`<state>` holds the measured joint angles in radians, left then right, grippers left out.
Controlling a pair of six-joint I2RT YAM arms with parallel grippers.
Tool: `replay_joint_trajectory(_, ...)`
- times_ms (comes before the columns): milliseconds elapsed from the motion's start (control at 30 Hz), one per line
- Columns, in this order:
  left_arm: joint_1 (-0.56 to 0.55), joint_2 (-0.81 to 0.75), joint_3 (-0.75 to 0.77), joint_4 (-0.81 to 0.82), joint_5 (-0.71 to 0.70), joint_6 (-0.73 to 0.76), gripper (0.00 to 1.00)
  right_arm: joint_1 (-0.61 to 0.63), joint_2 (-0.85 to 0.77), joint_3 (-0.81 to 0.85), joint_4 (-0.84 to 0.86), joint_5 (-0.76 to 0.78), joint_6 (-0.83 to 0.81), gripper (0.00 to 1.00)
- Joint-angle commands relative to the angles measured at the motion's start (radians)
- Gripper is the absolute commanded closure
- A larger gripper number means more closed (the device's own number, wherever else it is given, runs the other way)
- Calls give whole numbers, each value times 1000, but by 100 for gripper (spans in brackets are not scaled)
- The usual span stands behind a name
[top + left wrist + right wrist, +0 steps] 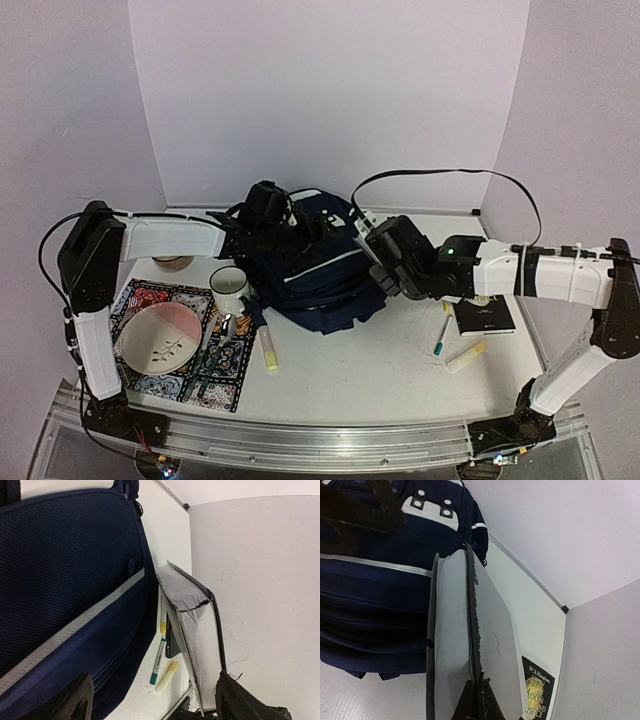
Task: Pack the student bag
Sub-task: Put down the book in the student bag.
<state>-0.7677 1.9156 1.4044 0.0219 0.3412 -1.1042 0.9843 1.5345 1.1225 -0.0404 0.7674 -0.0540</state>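
From above, the student bag (315, 270) lies slumped at mid-table between 2 arms, the left gripper (268, 205) over its far top edge and the right gripper (365, 232) at its right shoulder. Supplies lie outside it: a yellow highlighter (268, 350) to its left, and a teal pen (440, 345), a second highlighter (465, 357) and a black paperback (485, 315) to its right. The pink plate (158, 338) on the patterned mat (225, 375) is bare; the mug (228, 285) is too small to read inside. The left wrist camera shows that arm's jaws spread wide and holding nothing, the bag's mesh face and grey stripe in the gap. The right wrist camera shows that arm's closed fingers holding a grey-white box by its edge, the box's far end by the bag. No opening shows, so the bag's contents are unknown. The job now looks to be getting the held box into the bag, best done with 1 arm pinning fabric while the other guides the box in.
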Motion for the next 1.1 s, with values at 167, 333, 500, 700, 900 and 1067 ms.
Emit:
replay_joint_trajectory(167, -36, 77, 91, 138, 55, -108, 14, 62, 16, -9, 72, 34, 35, 100)
replay_joint_trajectory(333, -45, 101, 107, 139, 54, -110, 13, 70, 39, -9, 75, 34, 46, 100)
replay_joint_trajectory(500, -45, 90, 46, 135, 11, -61, 13, 63, 21, -32, 75, 33, 128, 80)
replay_joint_trajectory(700, -51, 124, 36, 133, 84, -5, 16, -36, -64, -77, 60, -146, 280, 66)
replay_joint_trajectory(900, -66, 164, 69, 129, 123, 32, 18, -191, -148, -144, 53, -351, 432, 51)
replay_joint_trajectory(1067, -80, 220, 123, 128, 167, 32, 20, -276, -143, -175, 53, -419, 490, 46)
